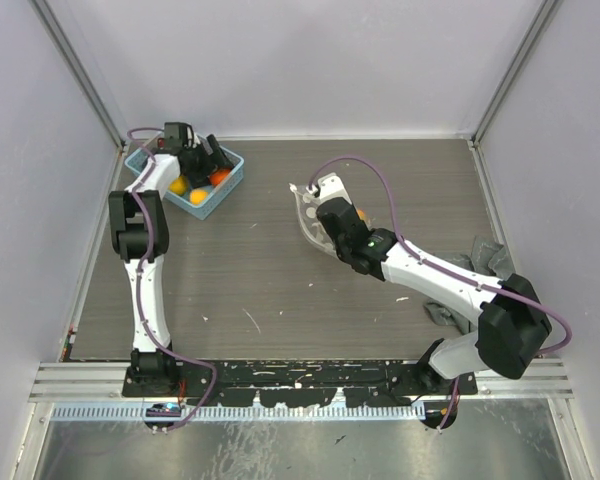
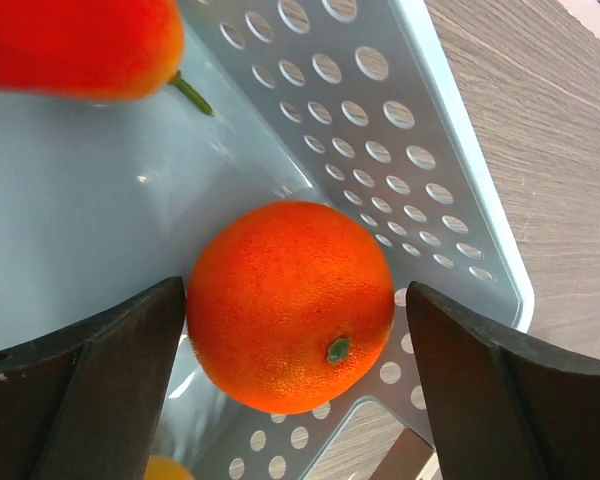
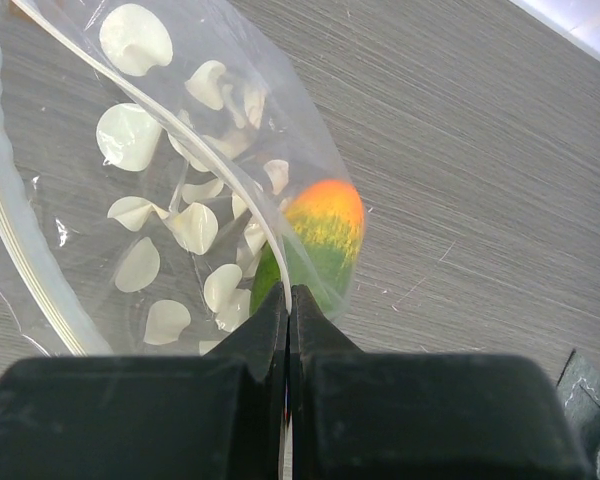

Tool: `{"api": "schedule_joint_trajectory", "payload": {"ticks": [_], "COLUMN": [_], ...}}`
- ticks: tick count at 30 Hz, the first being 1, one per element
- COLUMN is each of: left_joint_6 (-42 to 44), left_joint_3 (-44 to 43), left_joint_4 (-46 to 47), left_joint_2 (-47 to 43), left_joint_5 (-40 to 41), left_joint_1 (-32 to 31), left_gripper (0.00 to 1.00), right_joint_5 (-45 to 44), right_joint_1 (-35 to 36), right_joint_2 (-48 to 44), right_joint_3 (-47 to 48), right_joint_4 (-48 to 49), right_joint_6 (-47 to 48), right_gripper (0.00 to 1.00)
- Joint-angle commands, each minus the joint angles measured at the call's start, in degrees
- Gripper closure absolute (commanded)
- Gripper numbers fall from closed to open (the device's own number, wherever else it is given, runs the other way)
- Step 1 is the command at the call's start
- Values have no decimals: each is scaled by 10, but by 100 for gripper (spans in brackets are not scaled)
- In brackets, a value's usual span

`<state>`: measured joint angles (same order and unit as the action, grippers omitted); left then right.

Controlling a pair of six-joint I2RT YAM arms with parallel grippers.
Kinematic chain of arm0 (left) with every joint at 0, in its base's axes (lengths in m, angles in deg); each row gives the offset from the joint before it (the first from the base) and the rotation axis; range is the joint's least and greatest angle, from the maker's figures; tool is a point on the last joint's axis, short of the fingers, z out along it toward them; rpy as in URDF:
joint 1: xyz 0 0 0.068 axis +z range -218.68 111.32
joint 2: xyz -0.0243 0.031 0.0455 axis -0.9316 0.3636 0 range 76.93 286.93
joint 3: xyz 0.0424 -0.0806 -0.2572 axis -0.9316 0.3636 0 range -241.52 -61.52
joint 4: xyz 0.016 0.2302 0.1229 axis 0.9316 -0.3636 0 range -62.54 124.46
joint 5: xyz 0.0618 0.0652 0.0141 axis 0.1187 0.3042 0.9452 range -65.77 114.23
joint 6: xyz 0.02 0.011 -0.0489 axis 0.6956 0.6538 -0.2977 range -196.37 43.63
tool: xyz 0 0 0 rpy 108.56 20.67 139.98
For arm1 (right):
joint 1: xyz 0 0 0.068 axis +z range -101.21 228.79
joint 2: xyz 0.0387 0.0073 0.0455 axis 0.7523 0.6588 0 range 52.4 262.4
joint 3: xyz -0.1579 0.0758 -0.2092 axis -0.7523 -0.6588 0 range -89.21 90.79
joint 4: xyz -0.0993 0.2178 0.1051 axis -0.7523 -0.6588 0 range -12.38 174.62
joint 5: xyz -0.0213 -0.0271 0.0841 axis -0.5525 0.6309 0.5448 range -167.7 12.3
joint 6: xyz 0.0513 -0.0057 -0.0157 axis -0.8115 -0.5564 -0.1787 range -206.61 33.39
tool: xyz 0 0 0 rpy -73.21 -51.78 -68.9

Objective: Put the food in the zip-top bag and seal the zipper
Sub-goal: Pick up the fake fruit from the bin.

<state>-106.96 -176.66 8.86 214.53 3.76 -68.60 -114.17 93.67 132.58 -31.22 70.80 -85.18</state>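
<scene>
Left arm reaches far left, the left gripper down in the blue basket, fingers wide apart flanking a toy orange. Right arm stretches mid-table, the right gripper pinched tight on the zip-top bag, which holds a green-orange fruit.

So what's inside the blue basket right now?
An orange, framed by the open left gripper, plus a red fruit and yellow fruit. The gripper and arm cover the rest of the basket.
</scene>
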Motion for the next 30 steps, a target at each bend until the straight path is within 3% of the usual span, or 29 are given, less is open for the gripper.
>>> {"api": "schedule_joint_trajectory", "payload": {"ticks": [1, 13, 18, 30], "left_joint_6": [10, 12, 3, -30], "left_joint_3": [1, 61, 87, 145], "left_joint_4": [0, 40, 57, 62], "left_joint_2": [8, -67, -110, -209], "left_joint_5": [-25, -24, -17, -6], "left_joint_1": [3, 2, 4, 12], "left_gripper": [10, 50, 59, 63], "right_joint_5": [4, 10, 13, 24], "right_joint_1": [-1, -1, -1, 0], "right_joint_2": [-2, -23, -27, -41], "right_joint_3": [29, 11, 12, 20], "right_joint_4": [16, 22, 17, 6], "right_joint_6": [-1, -7, -7, -6], "right_gripper": [100, 100, 100, 100]}}
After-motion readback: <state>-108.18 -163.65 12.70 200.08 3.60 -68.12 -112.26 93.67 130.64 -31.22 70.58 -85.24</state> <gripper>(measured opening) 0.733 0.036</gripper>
